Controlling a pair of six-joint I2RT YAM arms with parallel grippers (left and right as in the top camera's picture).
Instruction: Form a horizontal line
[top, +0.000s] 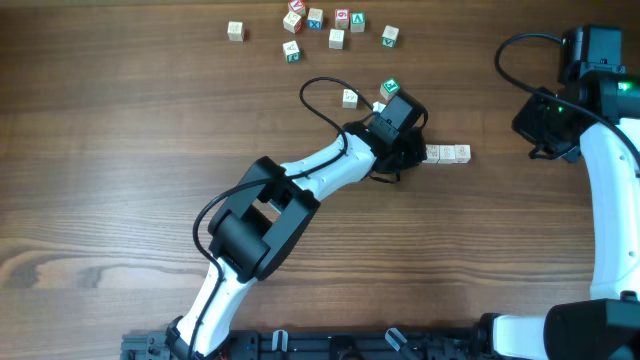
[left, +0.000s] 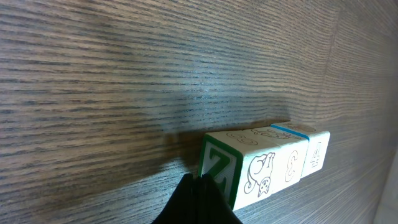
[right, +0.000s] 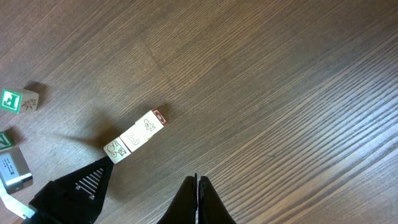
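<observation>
Three cubes (top: 447, 153) sit lined up, empty shut left fingers (left: 189, 208) against one end, likely squaring them; right fingers (right: 189, 208) shut, idle.

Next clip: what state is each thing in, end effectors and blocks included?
horizontal line: three cubes touching side by side, lying flat
left end effector: shut, empty, tips at one end of the line
right end effector: shut, empty, away from the line
scattered cubes: loose, separate, away from the line
</observation>
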